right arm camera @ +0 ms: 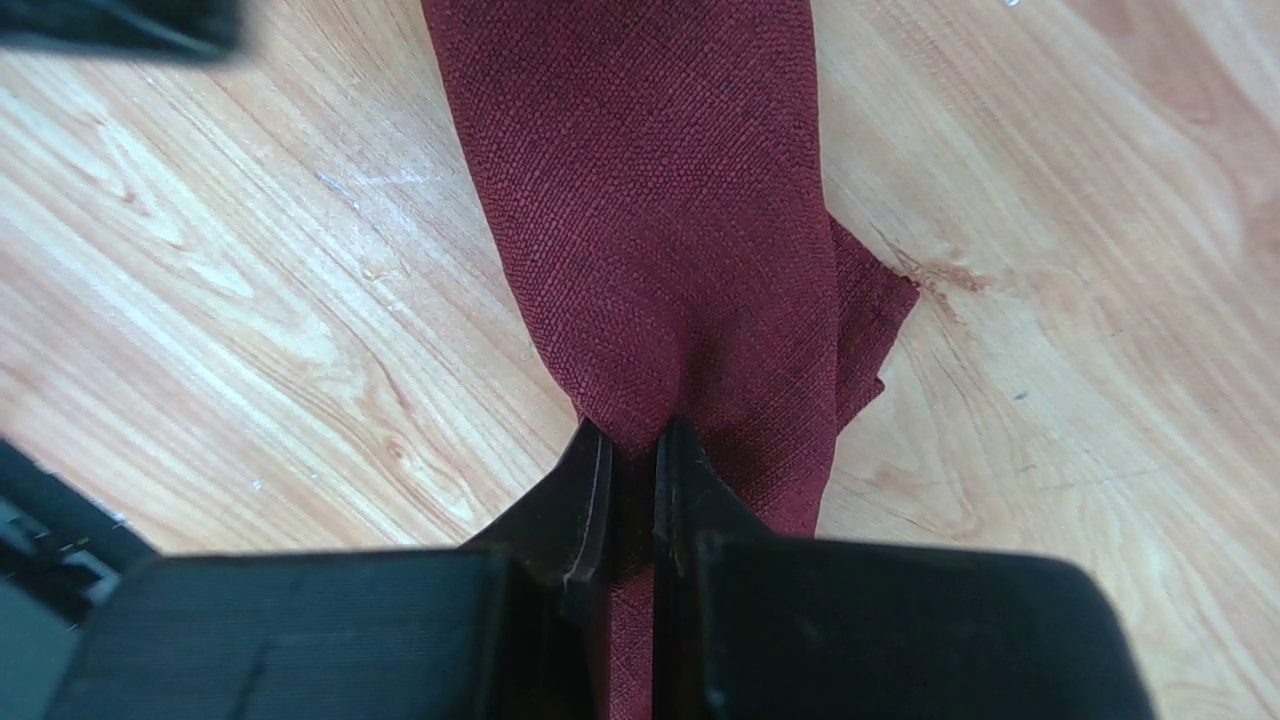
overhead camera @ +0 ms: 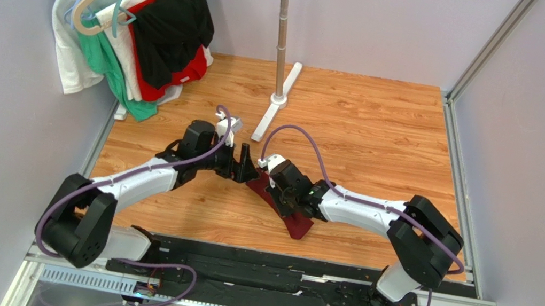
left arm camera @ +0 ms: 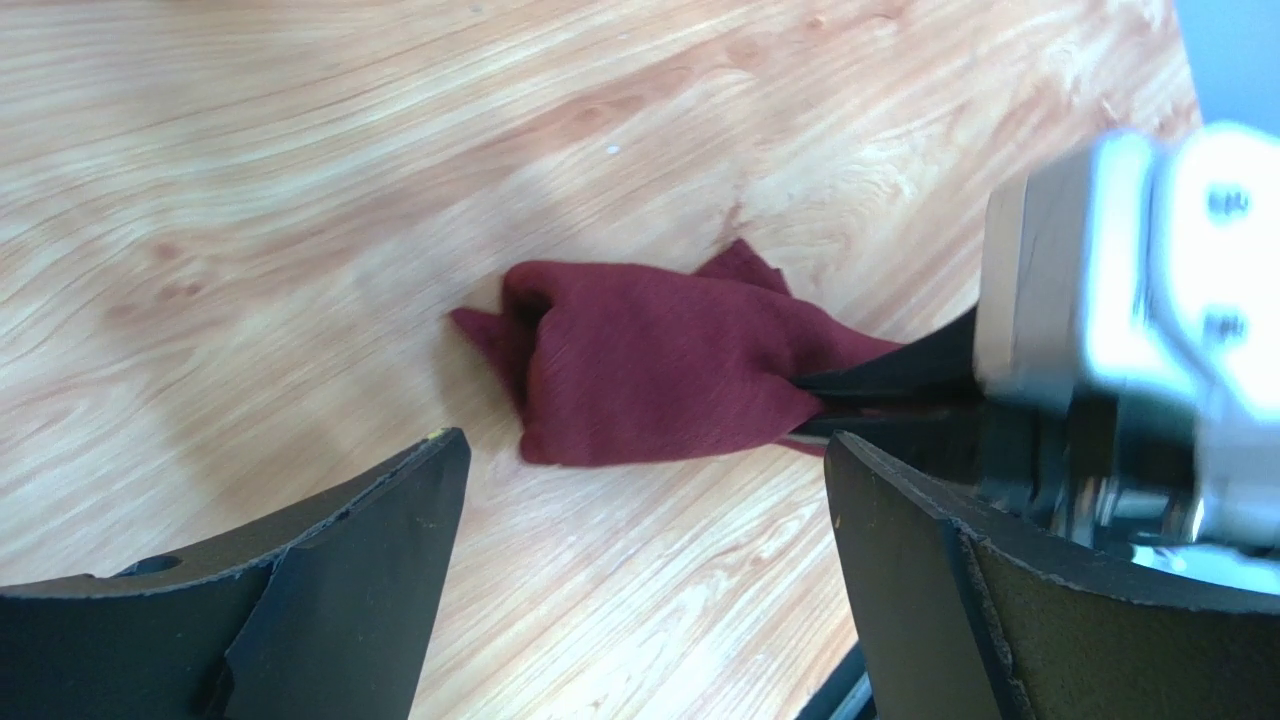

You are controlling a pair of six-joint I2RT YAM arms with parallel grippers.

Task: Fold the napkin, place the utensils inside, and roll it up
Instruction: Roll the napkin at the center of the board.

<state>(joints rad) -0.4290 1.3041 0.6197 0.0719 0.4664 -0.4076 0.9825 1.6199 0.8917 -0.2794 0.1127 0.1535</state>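
Note:
The napkin (overhead camera: 296,223) is a narrow, bunched strip of dark maroon cloth lying on the wooden table. My right gripper (right arm camera: 631,443) is shut on it, with the cloth pinched between the two black fingers and stretching away from them (right arm camera: 661,195). In the left wrist view the napkin's crumpled end (left arm camera: 646,368) lies just beyond my left gripper (left arm camera: 643,480), which is wide open over bare wood and holds nothing. The right gripper's fingers (left arm camera: 887,398) grip the cloth at that view's right. From above, the left gripper (overhead camera: 245,167) is at the strip's far end and the right gripper over its middle. The utensils are out of view.
Garments on hangers (overhead camera: 140,28) hang at the back left. A metal pole (overhead camera: 281,33) rises from a white base (overhead camera: 274,109) at the back middle. Grey walls close in both sides. A black rail (overhead camera: 258,268) runs along the near edge.

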